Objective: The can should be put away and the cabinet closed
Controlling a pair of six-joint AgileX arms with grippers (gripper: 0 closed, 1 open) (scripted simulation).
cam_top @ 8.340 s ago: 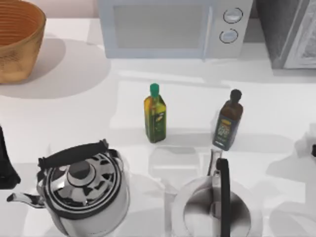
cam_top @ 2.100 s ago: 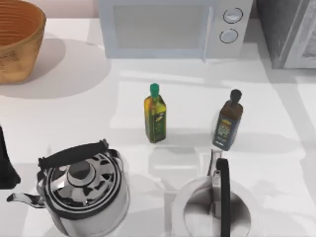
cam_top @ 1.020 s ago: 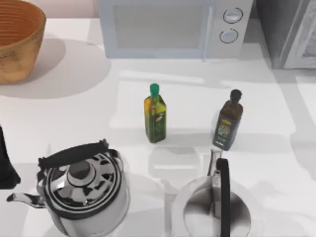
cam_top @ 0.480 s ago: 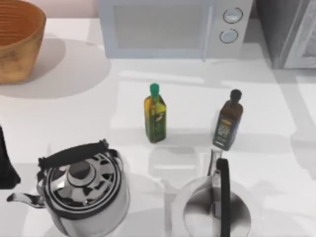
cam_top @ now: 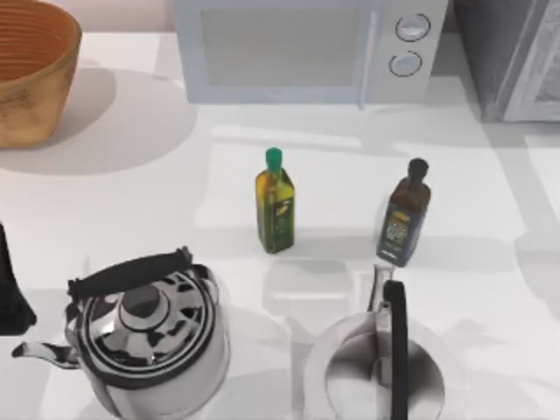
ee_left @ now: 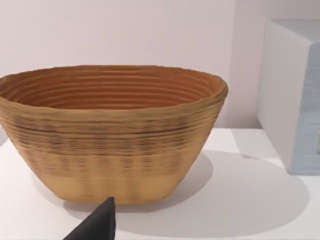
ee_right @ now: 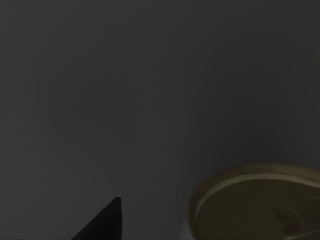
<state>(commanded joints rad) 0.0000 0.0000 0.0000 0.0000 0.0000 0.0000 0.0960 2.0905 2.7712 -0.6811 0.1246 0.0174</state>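
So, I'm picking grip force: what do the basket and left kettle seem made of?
The basket looks woven from tan fibre, matte, judging by its ribbed horizontal coils. The left kettle looks like polished metal, mirror reflections on its body, with a black handle, possibly plastic.

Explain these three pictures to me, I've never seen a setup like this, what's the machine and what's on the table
This is a simulated pair of AgileX robot arms at a white table, each ending in a two-finger gripper.

The top view looks down from above. It shows a wicker basket, a microwave, a green-capped oil bottle, a dark bottle and two steel kettles. The grey cabinet stands at the table's back right. The left arm sits at the left edge.

The left wrist view faces the basket, with a dark tip of the left gripper low in the picture.

The right wrist view is dark; a can's gold top and a tip of the right gripper appear.
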